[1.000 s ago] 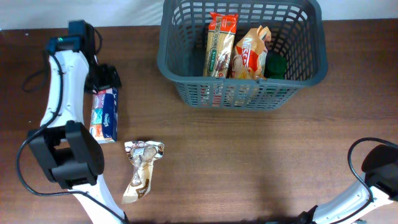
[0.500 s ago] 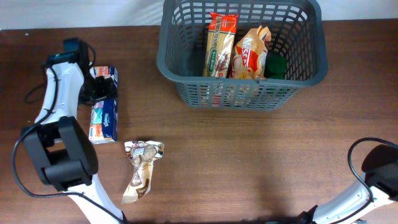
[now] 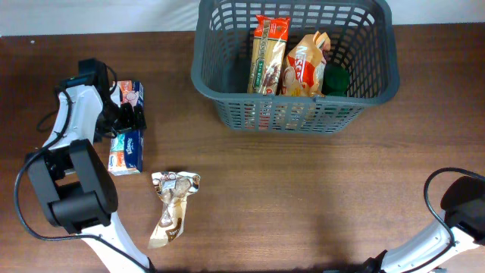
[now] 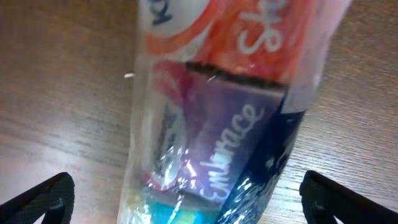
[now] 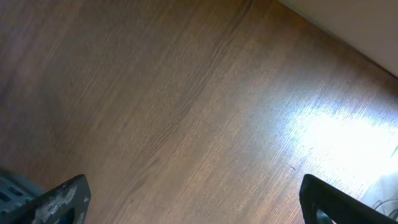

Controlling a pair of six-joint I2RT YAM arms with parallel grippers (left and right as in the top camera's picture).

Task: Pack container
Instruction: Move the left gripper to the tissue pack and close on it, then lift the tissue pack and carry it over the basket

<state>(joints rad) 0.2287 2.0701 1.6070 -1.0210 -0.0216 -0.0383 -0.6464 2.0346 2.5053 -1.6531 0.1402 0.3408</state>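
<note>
Standing at the robot's side of the desk (image 3: pixel 303 197), the closest thing to me is the right arm down at about 5 o'clock. Its wrist camera shows the right gripper (image 5: pixel 202 199) with its fingers spread wide apart over bare wood, nothing between them.

A bit further in, around 8 o'clock, there's a crumpled shiny snack wrapper (image 3: pixel 173 206) lying flat, pointing roughly toward me.

Just beyond that, at 9 o'clock, is a clear-wrapped multipack of tissues (image 3: pixel 126 148) lying lengthwise on the desk. The left gripper (image 3: pixel 129 115) sits over the middle of it. From the wrist camera the pack fills the view, and one fingertip shows at each bottom corner, so the fingers are spread wide to either side of the pack and not squeezing it.

Farthest away, between 12 and 1 o'clock at the back edge, is the container (image 3: pixel 292 114), well apart from both arms. Inside it:
- a tall pasta-style packet (image 3: pixel 270 53) left of centre
- an orange and white bag (image 3: pixel 305 68) touching its right side
- something dark green (image 3: pixel 336 78) at the right end; can't tell what it is
</note>
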